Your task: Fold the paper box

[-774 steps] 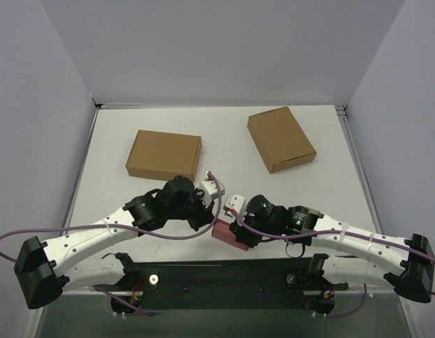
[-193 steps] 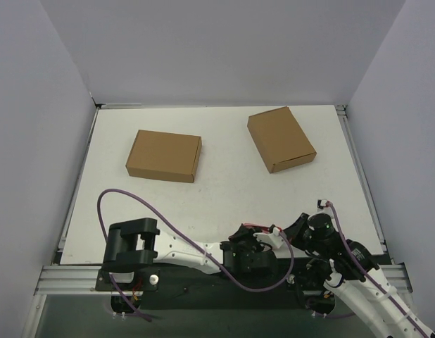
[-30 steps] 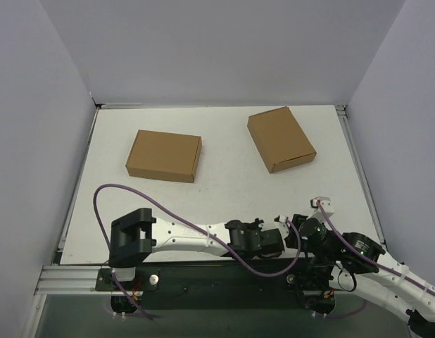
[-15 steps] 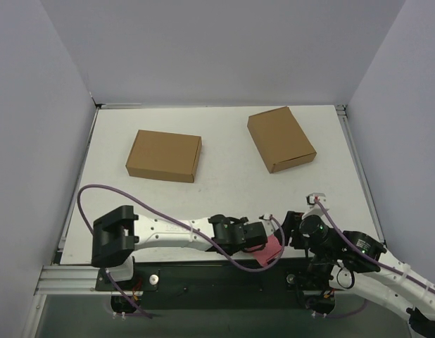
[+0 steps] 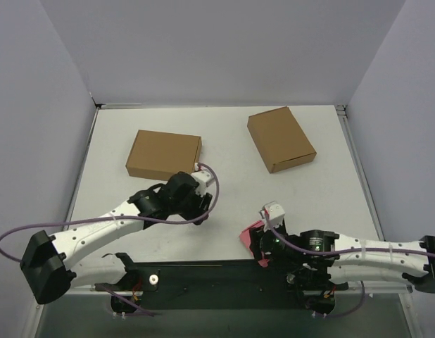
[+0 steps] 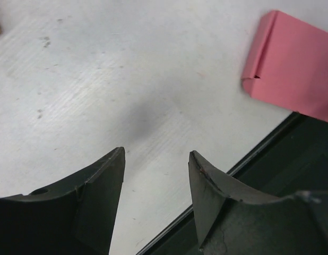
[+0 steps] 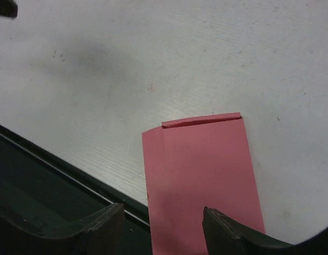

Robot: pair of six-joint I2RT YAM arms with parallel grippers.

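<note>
White scuffed counter [image 5: 224, 193] bears a flat pink paper box [image 7: 206, 175] at its near edge. Our left hand [image 6: 156, 152] and right hand [image 7: 163, 208] gape empty.

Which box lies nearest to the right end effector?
The pink paper box, below the right end effector; left brown box and right brown box lie far back.

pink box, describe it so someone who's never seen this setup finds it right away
Start at the white table and go to its near edge, right of centre. The pink box lies flat there; it is the only pink thing, smaller and flatter than the two brown boxes farther back.
</note>
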